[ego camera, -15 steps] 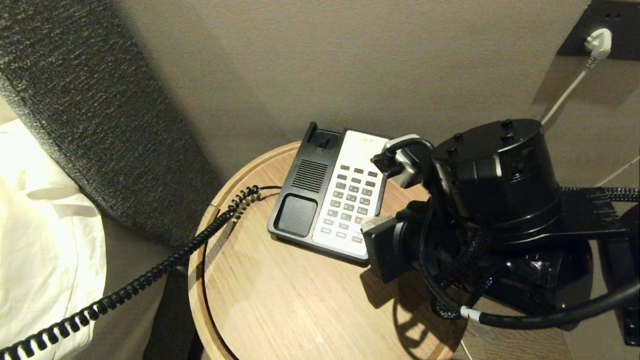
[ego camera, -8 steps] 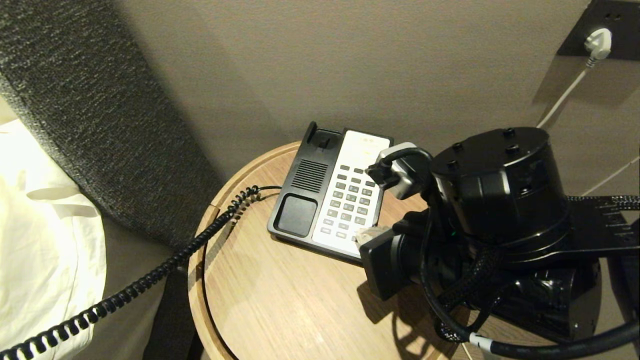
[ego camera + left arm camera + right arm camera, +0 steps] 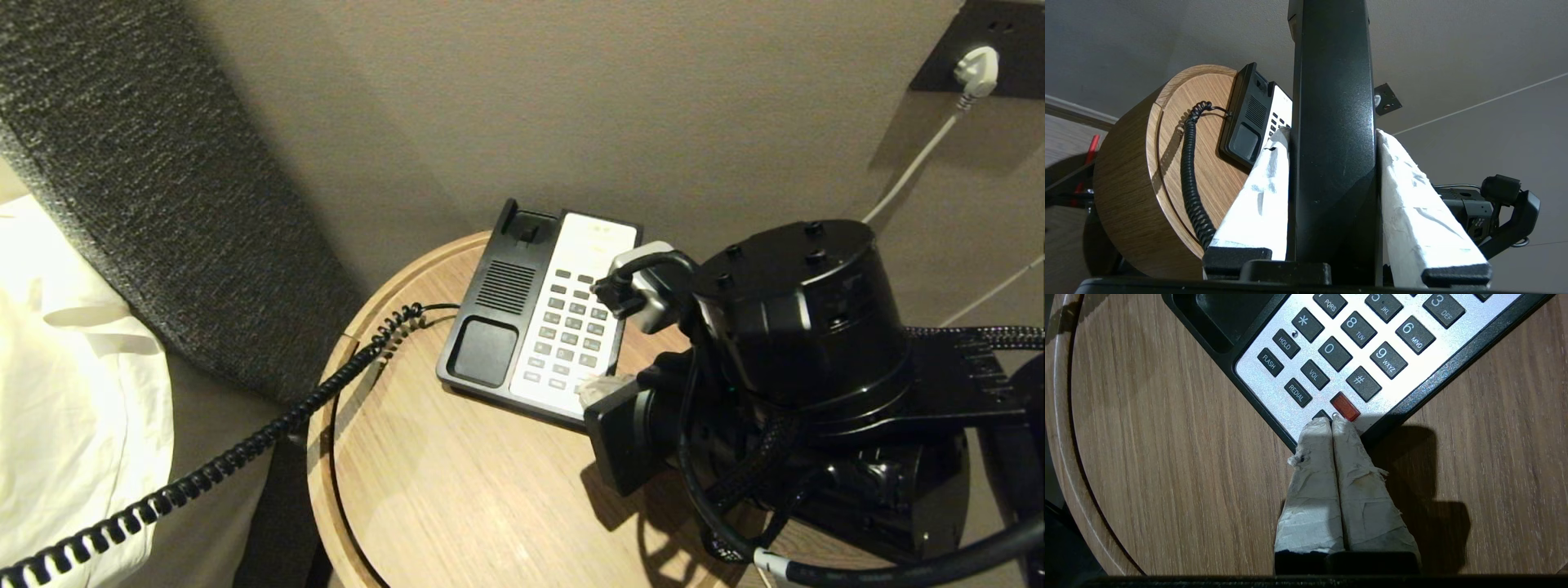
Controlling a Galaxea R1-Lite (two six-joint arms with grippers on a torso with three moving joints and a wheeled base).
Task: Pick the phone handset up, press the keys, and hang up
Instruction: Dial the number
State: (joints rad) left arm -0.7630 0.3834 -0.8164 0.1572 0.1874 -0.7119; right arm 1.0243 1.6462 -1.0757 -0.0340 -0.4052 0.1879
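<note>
Round wooden side table (image 3: 424,498), raised rim, oak-grain top. Black-and-white phone base (image 3: 539,314) sits flat on it toward the wall side. Black coiled cord (image 3: 359,359) lies across the rim, trailing off the table's edge.

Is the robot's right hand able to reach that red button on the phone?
Probably yes. The right hand, fingers shut together, sits at the near corner of the keys, its tip right beside the red button, with nothing between them. The phone handset is away in the left hand.
</note>
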